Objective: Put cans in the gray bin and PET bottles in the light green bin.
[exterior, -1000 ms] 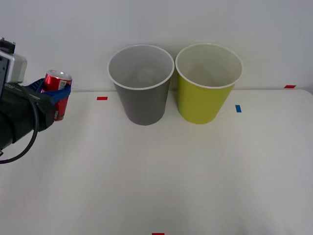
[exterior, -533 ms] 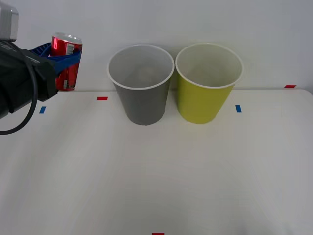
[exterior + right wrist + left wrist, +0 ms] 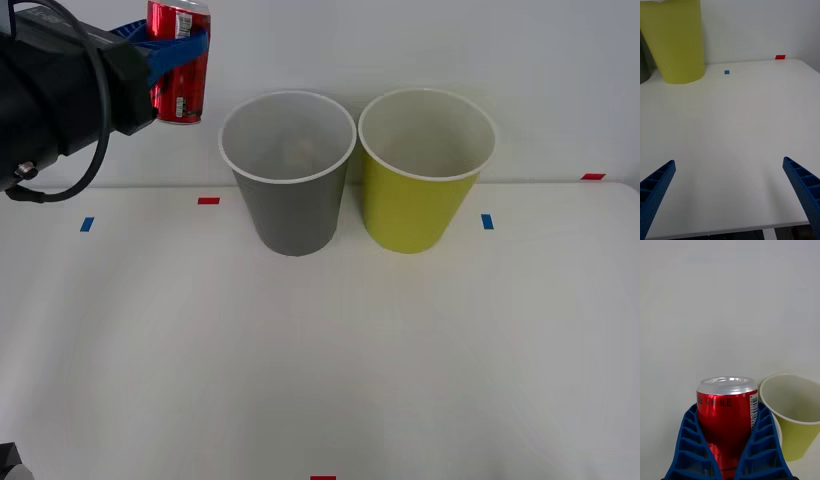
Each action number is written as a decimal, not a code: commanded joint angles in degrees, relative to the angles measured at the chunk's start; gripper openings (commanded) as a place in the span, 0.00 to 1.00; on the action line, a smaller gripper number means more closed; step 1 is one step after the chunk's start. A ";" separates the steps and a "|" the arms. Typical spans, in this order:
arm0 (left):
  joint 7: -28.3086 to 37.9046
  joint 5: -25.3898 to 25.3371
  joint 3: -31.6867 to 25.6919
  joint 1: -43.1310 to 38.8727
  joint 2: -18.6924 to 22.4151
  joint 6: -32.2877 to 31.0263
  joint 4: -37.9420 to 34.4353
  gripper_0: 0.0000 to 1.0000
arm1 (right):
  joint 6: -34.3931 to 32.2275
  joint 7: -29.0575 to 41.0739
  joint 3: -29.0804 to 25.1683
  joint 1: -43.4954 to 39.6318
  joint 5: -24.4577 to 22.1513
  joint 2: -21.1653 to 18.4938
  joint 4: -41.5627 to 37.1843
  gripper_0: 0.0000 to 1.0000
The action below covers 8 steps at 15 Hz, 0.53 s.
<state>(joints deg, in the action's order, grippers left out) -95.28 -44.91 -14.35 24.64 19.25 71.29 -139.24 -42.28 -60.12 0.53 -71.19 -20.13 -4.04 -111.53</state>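
- The can (image 3: 181, 75) we hold is small, shiny and red, with dark lettering on its side, a barcode strip and a silver top; it stands upright.
- Our left gripper (image 3: 176, 47) has its blue ribbed fingers (image 3: 690, 442) clamped on the can, one on each side of its body, the silver top rising clear above the fingertips.
- The can hangs in the air between those fingers, up and to the left of the gray bin (image 3: 290, 190), not over its mouth.
- The gray bin stands on the white table (image 3: 320, 360) with the light green bin (image 3: 420, 190) just beside it on the right, both with white rims and pale insides.
- Our right gripper (image 3: 730, 195) hovers low over the table with its fingers spread wide apart, holding nothing; the light green bin stands well beyond its fingertips.
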 commanded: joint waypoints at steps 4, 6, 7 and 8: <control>-0.96 2.37 7.41 3.93 -1.23 -11.78 12.33 0.00 | 0.00 0.00 0.00 0.00 0.00 0.00 0.00 1.00; -1.23 3.43 9.26 5.69 -1.15 -15.30 15.05 0.00 | 0.00 0.00 0.00 0.00 0.00 0.00 0.00 1.00; -1.40 3.86 9.70 6.74 -1.15 -16.27 16.46 0.00 | 0.00 0.00 0.00 0.00 0.00 0.00 0.00 1.00; -1.49 4.13 10.58 7.27 -1.23 -17.76 17.95 0.00 | 0.00 0.00 0.00 0.00 0.00 0.00 0.00 1.00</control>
<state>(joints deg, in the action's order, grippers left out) -96.63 -41.17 -4.58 31.28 18.07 54.82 -122.62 -42.28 -60.12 0.53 -71.19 -20.13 -4.04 -111.53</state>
